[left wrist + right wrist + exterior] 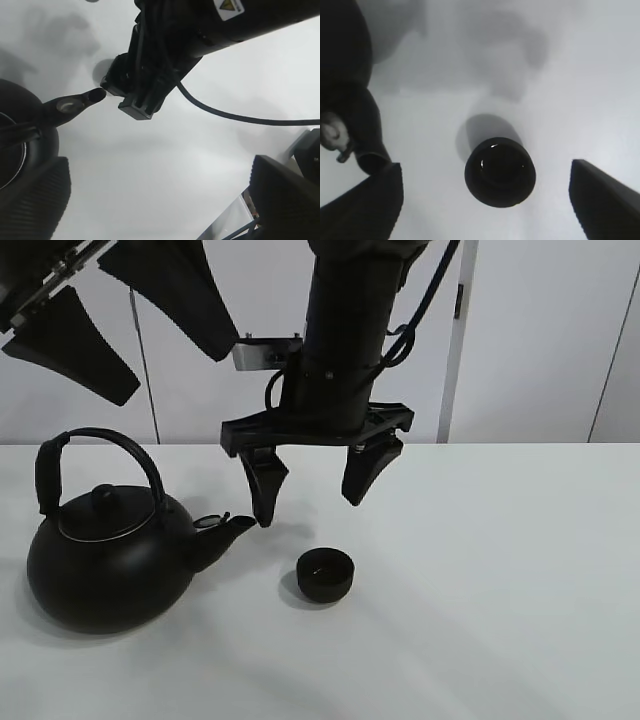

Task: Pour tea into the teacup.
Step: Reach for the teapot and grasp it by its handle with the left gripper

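One teacup [325, 574] stands free below the right gripper [308, 512]

Findings on camera placement. We place the exterior high camera in front of the table [500, 590]. It sits at middle distance and looks down at a slant toward the white wall behind. The right wrist camera hangs close above the teacup [500, 171] and faces almost straight down. The left wrist camera sits higher and faces down onto the right arm [170, 45] and the kettle [20, 135]. All three views share the kettle's spout [225, 530]. The exterior and right wrist views share the teacup.
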You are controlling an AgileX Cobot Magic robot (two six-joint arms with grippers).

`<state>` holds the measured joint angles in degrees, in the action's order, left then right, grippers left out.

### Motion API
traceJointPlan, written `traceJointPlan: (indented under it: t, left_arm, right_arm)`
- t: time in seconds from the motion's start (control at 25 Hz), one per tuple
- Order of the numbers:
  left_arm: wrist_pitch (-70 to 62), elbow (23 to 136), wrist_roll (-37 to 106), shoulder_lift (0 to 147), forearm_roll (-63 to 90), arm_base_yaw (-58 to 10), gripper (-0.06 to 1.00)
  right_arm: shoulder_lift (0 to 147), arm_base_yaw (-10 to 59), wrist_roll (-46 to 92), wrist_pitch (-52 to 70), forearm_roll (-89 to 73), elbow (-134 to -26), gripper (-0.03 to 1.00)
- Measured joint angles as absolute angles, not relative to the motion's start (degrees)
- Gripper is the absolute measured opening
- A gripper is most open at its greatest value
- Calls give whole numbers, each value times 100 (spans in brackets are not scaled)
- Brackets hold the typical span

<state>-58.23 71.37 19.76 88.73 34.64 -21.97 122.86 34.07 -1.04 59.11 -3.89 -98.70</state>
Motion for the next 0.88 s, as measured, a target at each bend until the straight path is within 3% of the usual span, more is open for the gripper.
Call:
traceJointPlan:
  t: [0.88]
  left_arm:
    - [-5823, 7137, 1976, 8873, 3464, -2197, 70]
  right_arm:
    - [11412, 1850, -166, 6972, -1140, -10126, 62]
